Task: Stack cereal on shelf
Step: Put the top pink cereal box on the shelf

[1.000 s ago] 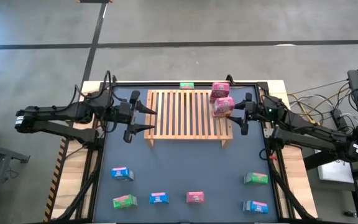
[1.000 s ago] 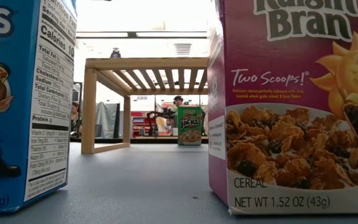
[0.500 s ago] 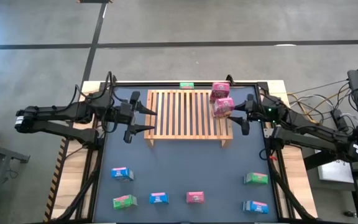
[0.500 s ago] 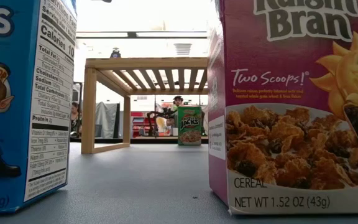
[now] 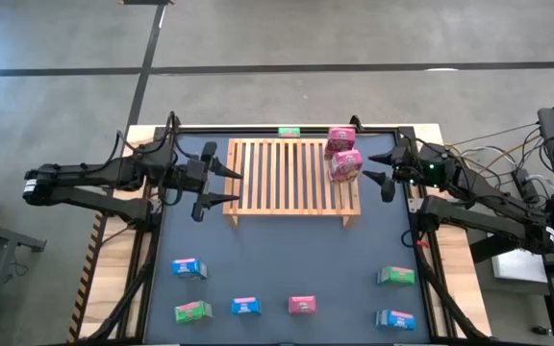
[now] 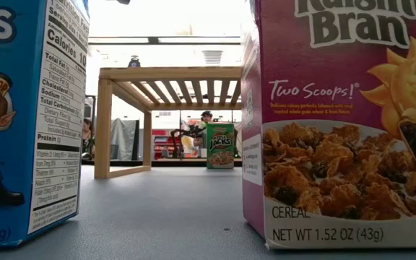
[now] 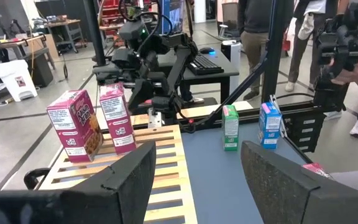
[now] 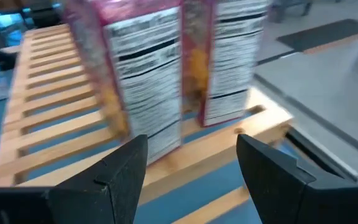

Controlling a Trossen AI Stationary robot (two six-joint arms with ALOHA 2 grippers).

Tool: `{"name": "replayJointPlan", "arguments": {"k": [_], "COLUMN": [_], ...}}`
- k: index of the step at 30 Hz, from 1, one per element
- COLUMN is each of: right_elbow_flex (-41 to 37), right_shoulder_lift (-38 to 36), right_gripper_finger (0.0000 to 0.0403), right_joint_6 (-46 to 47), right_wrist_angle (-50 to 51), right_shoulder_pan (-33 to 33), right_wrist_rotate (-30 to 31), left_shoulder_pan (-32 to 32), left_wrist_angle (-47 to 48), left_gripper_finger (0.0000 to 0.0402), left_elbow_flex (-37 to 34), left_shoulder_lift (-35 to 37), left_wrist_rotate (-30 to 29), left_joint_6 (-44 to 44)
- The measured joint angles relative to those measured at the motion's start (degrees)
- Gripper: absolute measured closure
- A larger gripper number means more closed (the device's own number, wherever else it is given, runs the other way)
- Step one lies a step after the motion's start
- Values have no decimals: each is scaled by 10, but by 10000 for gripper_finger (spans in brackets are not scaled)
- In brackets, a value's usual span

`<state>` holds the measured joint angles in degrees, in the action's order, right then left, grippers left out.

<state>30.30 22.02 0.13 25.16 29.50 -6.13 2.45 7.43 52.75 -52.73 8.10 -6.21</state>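
Observation:
The light-wood shelf [image 5: 291, 178] stands at the table's far middle. Two pink cereal boxes [image 5: 340, 140] [image 5: 346, 165] stand upright on its slats at the far right corner; they also show in the right wrist view [image 8: 145, 74] [image 8: 232, 56]. My right gripper [image 5: 381, 175] is open and empty, just right of the shelf and apart from the nearer pink box. My left gripper [image 5: 221, 183] is open and empty at the shelf's left end. A green box [image 5: 289, 132] stands on the table behind the shelf.
Several boxes stand on the table's near half: blue [image 5: 188, 268], green [image 5: 192, 310], blue [image 5: 246, 307], pink [image 5: 302, 305], green [image 5: 395, 276], blue [image 5: 394, 319]. A black frame rail [image 5: 258, 128] runs along the far edge. People stand beyond the table [image 7: 260, 25].
My right gripper has drawn back toward the table's right edge, away from the nearer pink box, which stays upright on the shelf.

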Motion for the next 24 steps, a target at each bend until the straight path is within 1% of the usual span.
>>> {"name": "replayJointPlan", "arguments": {"k": [4, 13, 17, 24], "right_elbow_flex": [0, -16, -19, -20], "right_shoulder_lift": [2, 14, 29, 44], "right_gripper_finger": [168, 172, 174, 174], "right_joint_6": [7, 26, 33, 34], "right_wrist_angle": [-3, -26, -51, -62], "right_shoulder_pan": [0, 0, -9, -19], "right_wrist_rotate": [34, 33, 33, 36], "left_shoulder_pan": [0, 0, 0, 0], "left_wrist_angle": [-1, -2, -2, -1], "left_gripper_finger": [182, 182, 182, 182], "left_elbow_flex": [0, 0, 0, 0], "left_shoulder_lift": [0, 0, 0, 0], "left_wrist_rotate": [0, 0, 0, 0], "left_joint_6": [-1, -1, -1, -1]}}
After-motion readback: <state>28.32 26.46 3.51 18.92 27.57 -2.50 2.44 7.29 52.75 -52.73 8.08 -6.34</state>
